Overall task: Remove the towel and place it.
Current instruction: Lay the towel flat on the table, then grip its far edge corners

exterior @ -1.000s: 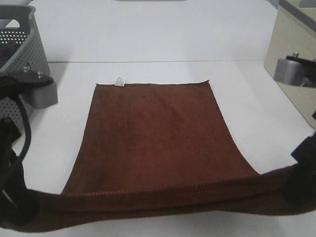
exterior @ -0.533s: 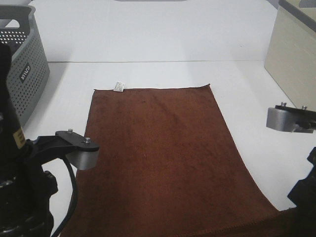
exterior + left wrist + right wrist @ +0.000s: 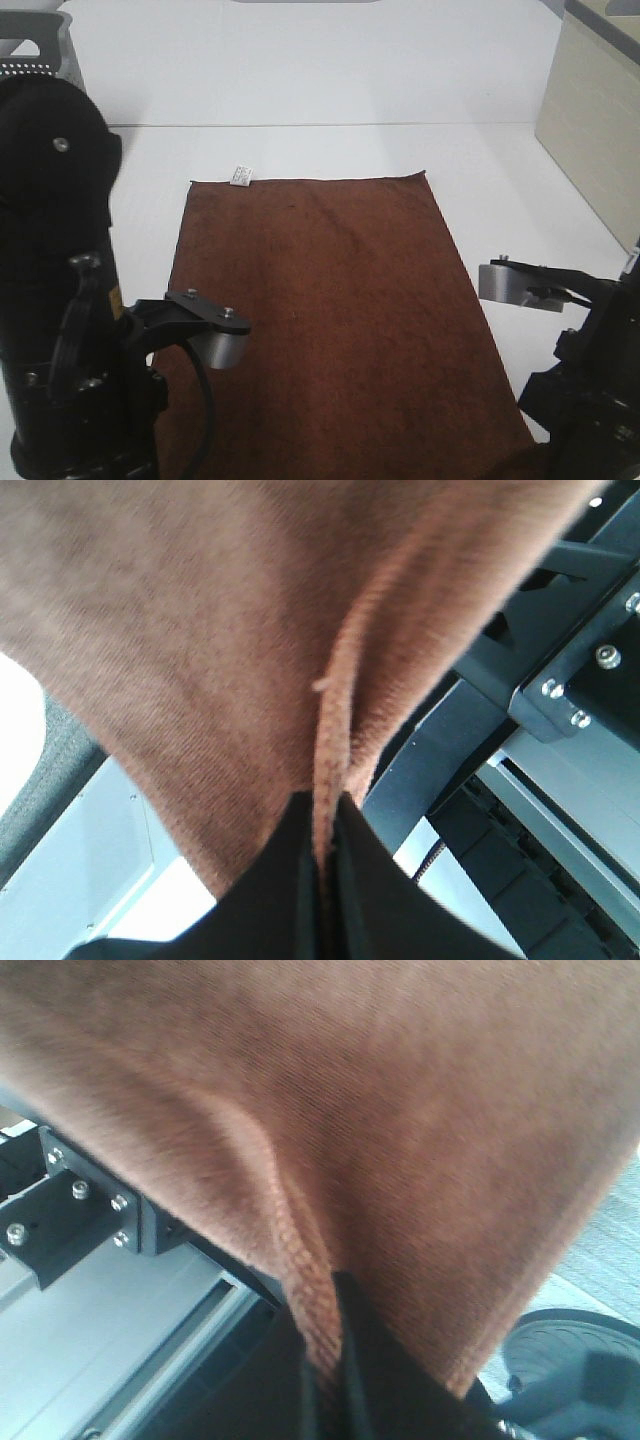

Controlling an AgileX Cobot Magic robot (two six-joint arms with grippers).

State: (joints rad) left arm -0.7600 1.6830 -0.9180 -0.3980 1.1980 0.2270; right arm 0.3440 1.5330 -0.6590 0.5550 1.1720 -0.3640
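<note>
The dark brown towel lies flat on the white table, its small white tag at the far left corner. Its near edge runs out of the bottom of the exterior view, between my two arms. In the left wrist view my left gripper is shut on the towel's stitched hem, and the cloth fans out from the black fingers. In the right wrist view my right gripper is likewise shut on the towel's hem. Neither gripper's fingertips show in the exterior view.
The left arm fills the near left and hides most of the grey basket at the far left. The right arm stands at the near right. A beige box stands along the right edge. The robot's frame shows under the hanging cloth.
Both arms have drawn back toward the camera with the near hem in their grip. The towel has slid slightly nearer, and the left arm now covers the basket.
</note>
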